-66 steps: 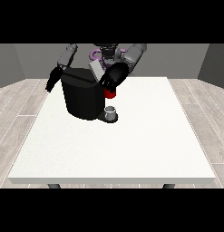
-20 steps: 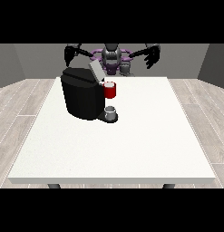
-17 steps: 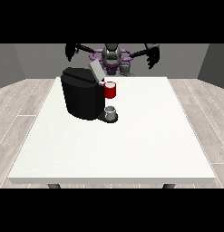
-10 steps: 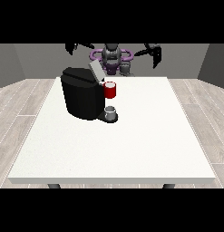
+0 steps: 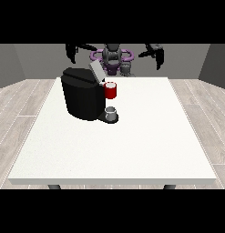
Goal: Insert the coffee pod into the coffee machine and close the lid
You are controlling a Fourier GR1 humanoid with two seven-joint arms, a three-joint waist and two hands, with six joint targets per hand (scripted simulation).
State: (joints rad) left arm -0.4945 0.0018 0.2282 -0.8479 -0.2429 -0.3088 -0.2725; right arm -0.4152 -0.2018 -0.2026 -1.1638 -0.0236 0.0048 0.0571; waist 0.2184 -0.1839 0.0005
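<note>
The white table [image 5: 132, 150] carries 1 black coffee machine [image 5: 81, 94] on the side at the view's left, toward the far edge. The machine's grey lid [image 5: 96, 71] stands raised and tilted, so it is not closed. A red thing at the machine [image 5: 111, 90] sits at the machine's front, on its upper part. Below it, a grey thing [image 5: 111, 112] rests on the machine's base; it cannot be told for the coffee pod.

The robot [image 5: 113, 58] stands behind the far edge with both arms raised and spread wide. The hand at the view's left [image 5: 71, 53] and the hand at the view's right [image 5: 157, 53] hang high above the table, well apart from the machine. Neither hand holds anything visible. Whether their fingers are spread or pressed together cannot be told.
</note>
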